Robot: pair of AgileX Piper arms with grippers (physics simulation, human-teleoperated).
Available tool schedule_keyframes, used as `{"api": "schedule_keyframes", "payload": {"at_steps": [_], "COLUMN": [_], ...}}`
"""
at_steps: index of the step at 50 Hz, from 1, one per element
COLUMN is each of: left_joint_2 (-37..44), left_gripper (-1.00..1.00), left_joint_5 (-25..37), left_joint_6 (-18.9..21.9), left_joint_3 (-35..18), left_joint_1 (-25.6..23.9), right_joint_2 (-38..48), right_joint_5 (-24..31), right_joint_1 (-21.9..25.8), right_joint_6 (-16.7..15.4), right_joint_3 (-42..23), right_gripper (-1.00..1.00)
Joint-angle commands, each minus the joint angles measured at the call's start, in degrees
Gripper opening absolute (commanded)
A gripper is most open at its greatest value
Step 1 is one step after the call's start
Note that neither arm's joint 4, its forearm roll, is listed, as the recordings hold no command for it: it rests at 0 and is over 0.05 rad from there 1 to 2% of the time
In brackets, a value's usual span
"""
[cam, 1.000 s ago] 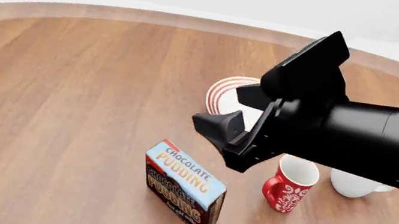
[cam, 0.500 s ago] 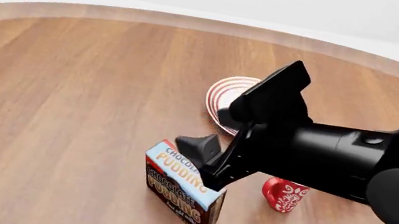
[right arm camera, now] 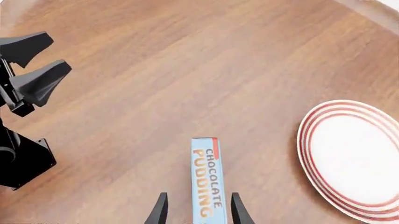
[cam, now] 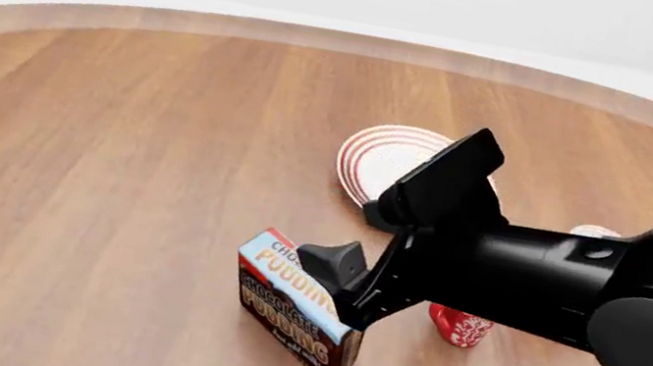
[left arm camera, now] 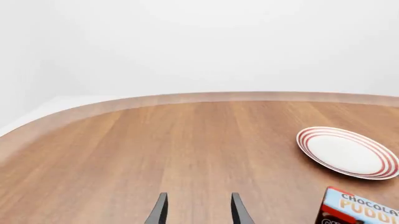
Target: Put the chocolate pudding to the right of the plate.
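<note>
- Right hand (right arm camera: 196, 212) is open, fingers straddling the pudding (cam: 295, 305), not visibly gripping.
- Pudding stands on the counter (cam: 134, 141) at the plate's (cam: 386, 158) 7 o'clock.
- Left hand (left arm camera: 196, 211) is open, empty.

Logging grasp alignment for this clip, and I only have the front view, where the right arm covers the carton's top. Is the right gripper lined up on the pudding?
Observer: Yes. In the right wrist view the chocolate pudding sits between the right gripper's open fingers.
Operator: Is the plate bare?
Observer: Yes, the plate holds nothing in the left wrist view.
Operator: And the left gripper?
Observer: The left gripper is open over bare wood, holding nothing.
</note>
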Motion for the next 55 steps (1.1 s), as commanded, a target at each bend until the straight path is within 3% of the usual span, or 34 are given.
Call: {"api": "schedule_keyframes", "payload": {"at_steps": [1,8,25,55], "left_joint_2": [0.0,0.0,0.0,0.0], "left_gripper": [1.0,1.0,1.0,1.0], "left_joint_5": [0.0,0.0,0.0,0.0], "left_joint_6": [0.0,0.0,0.0,0.0], "left_joint_3": [0.0,0.0,0.0,0.0], "left_joint_1": [0.0,0.0,0.0,0.0], "right_joint_2": [0.38,-2.5,4.75,5.9], "right_joint_5": [-1.14,-0.68,-5.45,-6.98], "right_joint_1": [-1.13,-1.76,-1.58,-3.13], "right_joint_6": [0.33,0.36,1.09,0.51], "right_joint_3": [2.19,5.37,4.76,6.55], "right_gripper": [1.0,1.0,1.0,1.0]}}
